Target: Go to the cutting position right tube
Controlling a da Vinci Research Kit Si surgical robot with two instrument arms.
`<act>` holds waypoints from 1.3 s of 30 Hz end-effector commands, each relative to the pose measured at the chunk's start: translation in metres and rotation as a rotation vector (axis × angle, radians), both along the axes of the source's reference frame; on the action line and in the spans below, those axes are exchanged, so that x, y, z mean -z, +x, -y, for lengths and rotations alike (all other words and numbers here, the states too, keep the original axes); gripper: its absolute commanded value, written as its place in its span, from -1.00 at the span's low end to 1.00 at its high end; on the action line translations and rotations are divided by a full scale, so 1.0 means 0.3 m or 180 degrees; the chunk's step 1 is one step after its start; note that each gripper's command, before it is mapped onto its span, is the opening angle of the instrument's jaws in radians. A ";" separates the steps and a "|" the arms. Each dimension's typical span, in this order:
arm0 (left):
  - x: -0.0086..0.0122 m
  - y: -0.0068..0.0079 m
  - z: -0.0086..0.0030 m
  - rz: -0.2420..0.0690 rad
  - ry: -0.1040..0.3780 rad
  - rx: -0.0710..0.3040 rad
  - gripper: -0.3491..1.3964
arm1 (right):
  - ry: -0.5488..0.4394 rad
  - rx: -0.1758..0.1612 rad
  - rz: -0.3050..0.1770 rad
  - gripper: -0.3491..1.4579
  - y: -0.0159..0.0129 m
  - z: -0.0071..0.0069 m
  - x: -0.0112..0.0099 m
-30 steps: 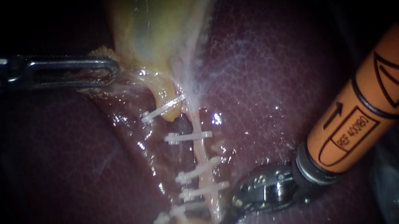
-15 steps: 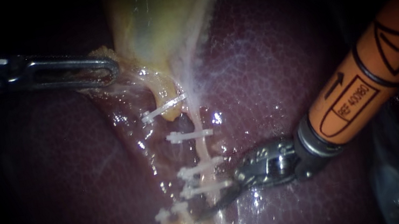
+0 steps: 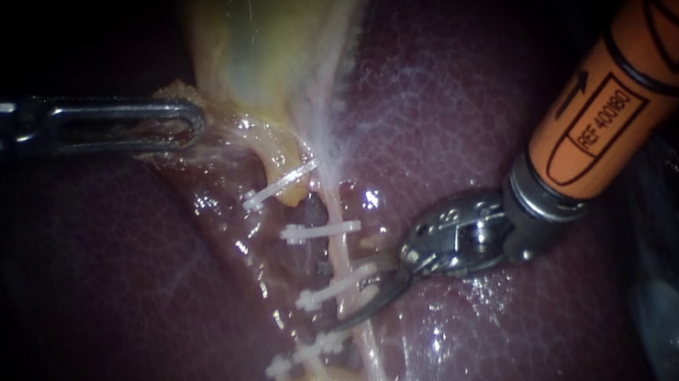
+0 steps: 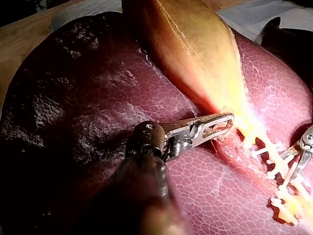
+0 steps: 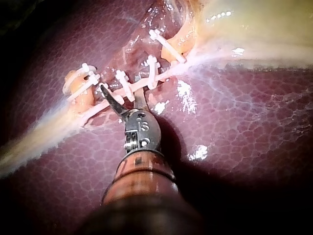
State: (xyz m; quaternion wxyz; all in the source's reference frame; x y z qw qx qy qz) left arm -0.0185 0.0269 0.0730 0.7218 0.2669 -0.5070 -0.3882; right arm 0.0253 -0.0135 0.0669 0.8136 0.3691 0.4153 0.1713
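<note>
Endoscope, left wrist and right wrist views of the bench specimen. We see the left instrument (image 3: 184, 125) (image 4: 222, 122) with its two jaws lying together on a fold of tissue at the lower edge of the gallbladder (image 3: 275, 34), which is drawn taut beyond its tip. The right instrument (image 3: 358, 294) (image 5: 122, 89) ends in two curved blades. In the right wrist view a clear gap separates them, so they stand apart and grip nothing.

The right tube (image 3: 340, 256), a pale strand, runs across just ahead of this instrument's wrist joint, and the parted blades reach it. We cannot tell whether either blade touches it. White clips cross the tube. One clip (image 3: 334, 289) lies just beside the blades on the gallbladder side, and another (image 3: 316, 348) lies on their far side, away from the gallbladder. A third clip (image 3: 319, 231) sits farther along toward the left instrument. The liver (image 3: 455, 105), dark red and glistening, lies under both instruments. The two instrument tips are well apart.
</note>
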 end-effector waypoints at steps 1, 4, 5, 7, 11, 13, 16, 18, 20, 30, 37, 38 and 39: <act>0.0002 0.0001 -0.0001 -0.0001 -0.0001 0.0000 -1.00 | -0.0001 0.0006 0.0010 0.73 0.0001 -0.0002 -0.0001; 0.0002 0.0001 -0.0001 -0.0001 -0.0001 0.0000 -1.00 | 0.0007 -0.0013 -0.0011 0.73 0.0005 -0.0007 -0.0005; 0.0002 0.0002 -0.0001 -0.0001 -0.0001 0.0000 -1.00 | -0.0003 -0.0016 -0.0034 0.73 0.0005 -0.0008 -0.0006; 0.0002 0.0002 0.0000 -0.0001 -0.0001 0.0000 -1.00 | 0.0036 -0.0063 -0.0052 0.75 0.0005 -0.0012 -0.0007; 0.0002 0.0002 0.0000 -0.0001 -0.0001 0.0000 -1.00 | 0.0313 -0.0168 -0.0185 0.75 0.0004 -0.0040 -0.0001; 0.0002 0.0002 -0.0001 -0.0001 -0.0001 0.0000 -1.00 | 0.0491 -0.0225 -0.0238 0.75 0.0003 -0.0067 0.0008; 0.0002 0.0002 0.0000 -0.0001 -0.0001 0.0000 -1.00 | 0.0741 -0.0293 -0.0315 0.73 0.0001 -0.0102 0.0022; 0.0002 0.0002 0.0000 -0.0001 -0.0001 0.0000 -1.00 | 0.0854 -0.0319 -0.0352 0.72 0.0002 -0.0114 0.0025; 0.0002 0.0003 0.0000 -0.0001 -0.0001 0.0000 -1.00 | 0.0962 -0.0332 -0.0348 0.70 0.0007 -0.0115 0.0024; 0.0002 0.0004 0.0000 -0.0001 -0.0001 -0.0001 -1.00 | 0.1335 -0.0359 -0.0521 0.70 0.0054 -0.0089 0.0001; 0.0000 0.0004 0.0001 -0.0001 -0.0002 -0.0001 -1.00 | 0.1694 -0.0363 -0.0671 0.64 0.0078 -0.0091 0.0008; 0.0000 0.0004 0.0001 -0.0001 -0.0002 -0.0001 -1.00 | 0.1744 -0.0368 -0.0656 0.64 0.0078 -0.0094 0.0012; -0.0001 0.0004 0.0001 -0.0001 -0.0002 -0.0001 -1.00 | 0.1772 -0.0381 -0.0638 0.64 0.0076 -0.0097 0.0014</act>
